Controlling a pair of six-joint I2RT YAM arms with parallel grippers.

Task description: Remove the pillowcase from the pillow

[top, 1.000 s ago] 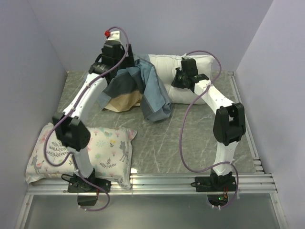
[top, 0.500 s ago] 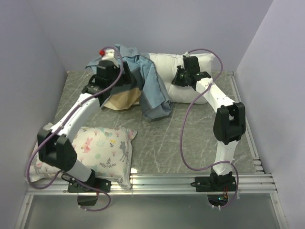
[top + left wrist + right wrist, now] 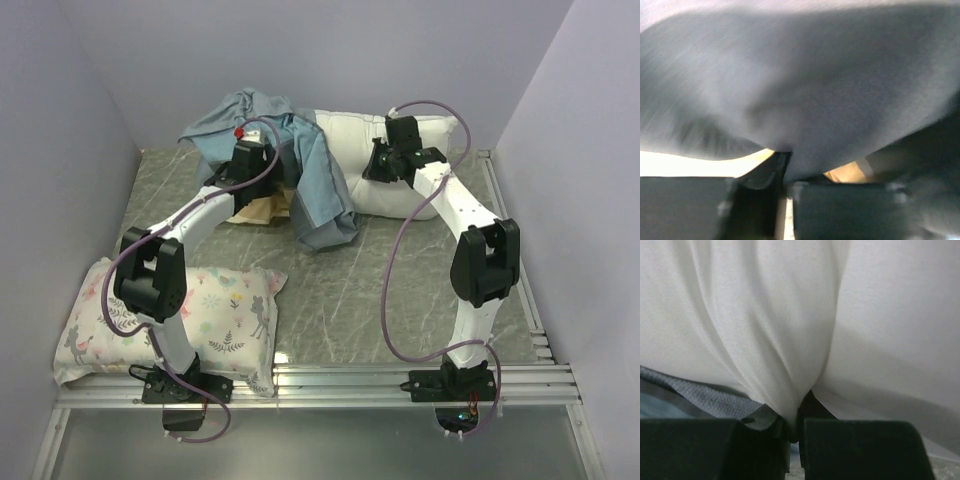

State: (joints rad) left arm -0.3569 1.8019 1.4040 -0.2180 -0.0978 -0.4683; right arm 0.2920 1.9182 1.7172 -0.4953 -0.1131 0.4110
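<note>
Left jaws are pinched shut on a fold of the pillowcase [image 3: 805,100]. Grey weave fills the left wrist view and is blurred, so that arm is in motion. Right jaws are clamped on a ridge of white pillow [image 3: 790,335] cloth, anchoring it at the far right of the desk [image 3: 400,275].

Change: a second ago the left arm [image 3: 205,210] stood tall with its jaws open above the case heaped over the pillow's left end. Now it is folded low. The case is dragged back and left into a heap at the far side, one blue tail hangs toward mid-desk, and a tan patch shows beneath. The right arm has hardly shifted.

My reading: the pull runs away from the anchor, the right direction for stripping. The pillow lies bare from its middle to its right end. Its left end sits under the heap, so I cannot tell whether it is out yet. I count this as well along, not finished.

Writing: none legible, and no brand or label on cloth or arms. The print pillow [image 3: 225,305], near left, shows deer, rabbits, flowers and leaves. A small red cap [image 3: 238,131] on the left wrist is unmarked.
</note>
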